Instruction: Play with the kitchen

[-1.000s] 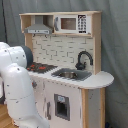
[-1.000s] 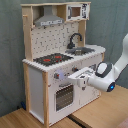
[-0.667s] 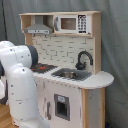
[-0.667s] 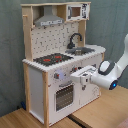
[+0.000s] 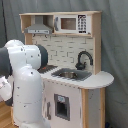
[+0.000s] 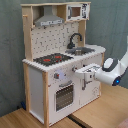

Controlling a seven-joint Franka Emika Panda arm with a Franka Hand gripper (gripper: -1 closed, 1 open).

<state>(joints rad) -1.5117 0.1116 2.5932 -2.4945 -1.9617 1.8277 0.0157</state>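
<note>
Since a second ago the arm (image 5: 22, 85) has shifted: in the first exterior view its white bulk now stands further toward the first exterior view's right, covering more of the kitchen's (image 5: 75, 60) lower left front. In the second exterior view the white wrist has drawn slightly toward the second exterior view's right, and the cabinet door (image 6: 86, 72) under the sink is still shut, flush with the front panel.

Gripper (image 6: 91, 75): seen only in the second exterior view, near the right-hand knob on the kitchen's front. Whether the fingers are spread or clamped cannot be told.

Kitchen: tall toy unit of pale wood and white panels, standing on a wooden floor against a grey backdrop. In the second exterior view the black hob (image 6: 52, 58) with red rings lies on the counter toward the second exterior view's left, the sink (image 6: 82, 50) beside it, the black faucet (image 6: 75, 39) arching behind the sink. Oven window (image 6: 64, 96) sits below the hob. Grey hood (image 6: 48, 20) hangs up top, microwave (image 6: 76, 11) beside it.
</note>
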